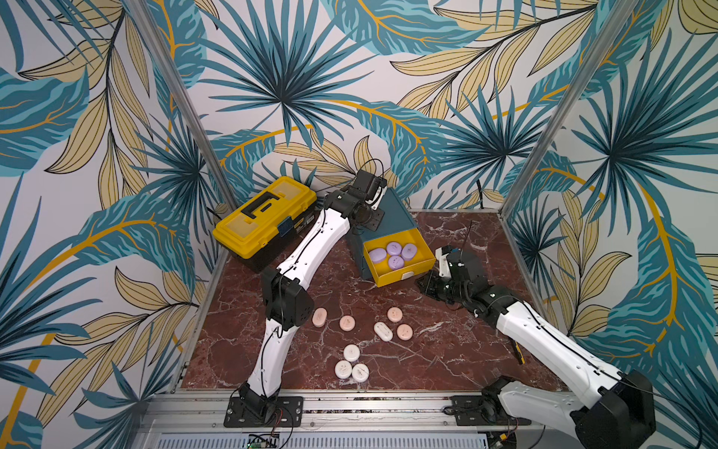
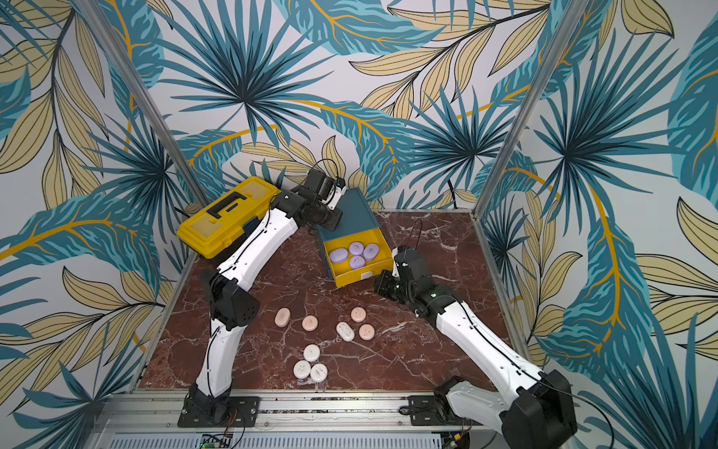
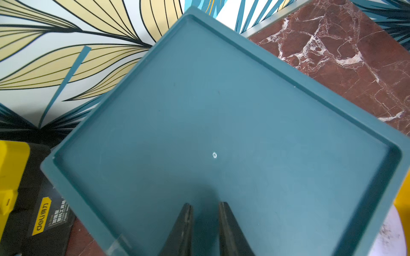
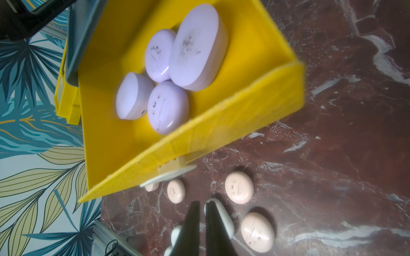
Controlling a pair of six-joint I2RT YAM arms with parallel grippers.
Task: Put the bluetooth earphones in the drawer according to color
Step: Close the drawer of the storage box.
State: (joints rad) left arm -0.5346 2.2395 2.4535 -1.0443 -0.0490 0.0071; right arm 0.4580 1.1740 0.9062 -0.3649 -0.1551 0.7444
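Marbled table (image 1: 447, 350) (earphone cases (image 1: 347, 323) lie loose): right fingers (image 4: 193, 221), nearly together and empty, may shove the yellow drawer (image 4: 221, 124) askew. Left fingers (image 3: 185, 221), slightly apart at the teal chest (image 3: 221, 99) top, could slip.

Arms (image 1: 311, 248): white shells, black joints, thin black cables. Left claw (image 3: 205, 205), right claw (image 4: 202, 205): black, tapered.

View mostly filled by teal chest (image 3: 221, 99): flat recessed top, raised rim all round. Above it left gripper (image 3: 205, 205), jaws narrowly parted, nothing between. Clock read from jaws: small white speck (image 3: 214, 155) at 12 o'clock. yellow toolbox (image 3: 13, 168), black base with "deli" label, beside chest at 9. Red marble table (image 3: 343, 55) at 1, leaf wallpaper (image 3: 66, 66) at 11. yellow drawer corner (image 3: 402, 207) at 3, pale rounded shape (image 3: 390, 235) beside it, too blurred to name.
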